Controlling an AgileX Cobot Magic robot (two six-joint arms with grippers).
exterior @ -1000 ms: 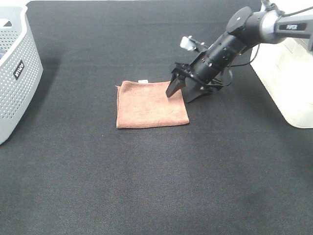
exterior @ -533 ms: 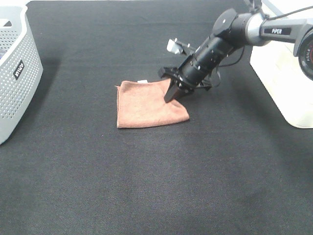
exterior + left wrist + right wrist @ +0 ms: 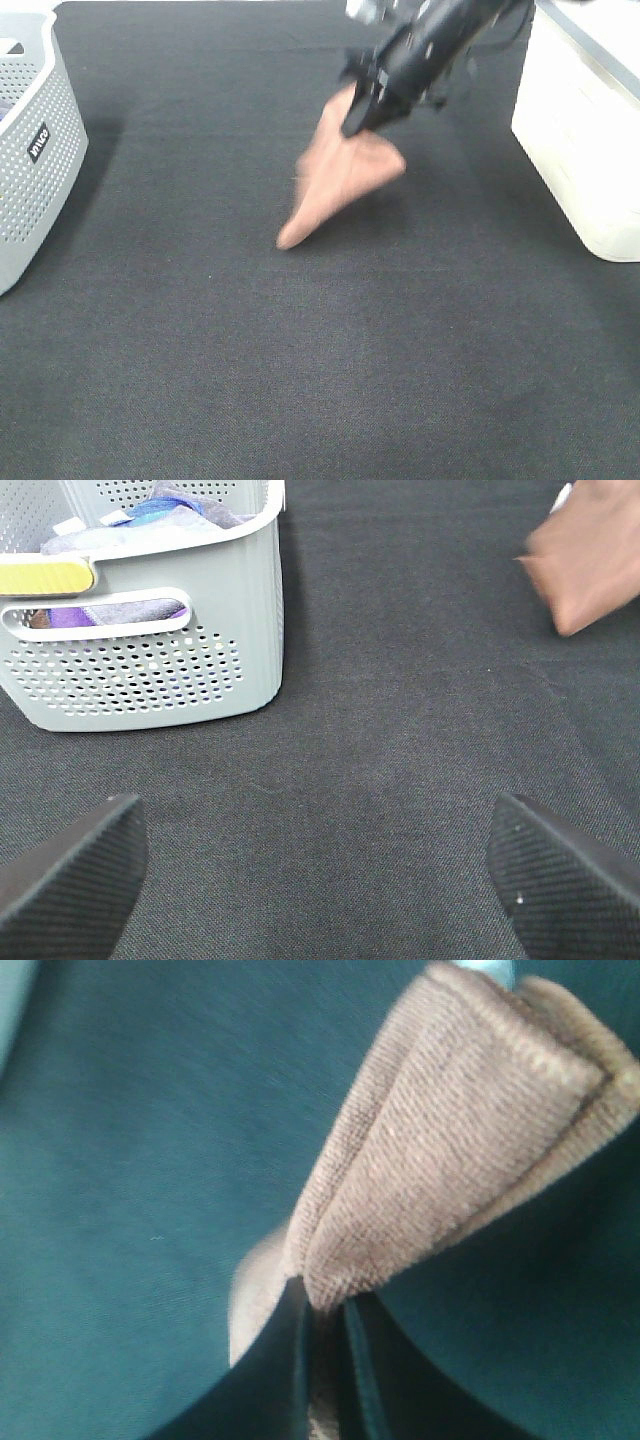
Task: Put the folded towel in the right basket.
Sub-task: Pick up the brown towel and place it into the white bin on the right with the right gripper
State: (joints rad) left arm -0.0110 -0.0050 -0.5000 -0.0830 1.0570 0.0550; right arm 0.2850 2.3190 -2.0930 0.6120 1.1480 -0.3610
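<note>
Work surface: flat table top covered in black woven fabric (image 3: 200,350), filling the exterior view, under even, diffuse light. At its left edge stands a grey perforated plastic basket with a black label (image 3: 45,200), holding purple and blue cloths (image 3: 165,502); a soft shadow lies beside it.

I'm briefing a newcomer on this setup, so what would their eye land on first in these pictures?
The reddish-brown towel dangles, blurred, over the middle of the black table, pinched away from its corners by the right gripper. The big white basket sits at the right edge, and a grey perforated basket holding clothes stands far left.
</note>
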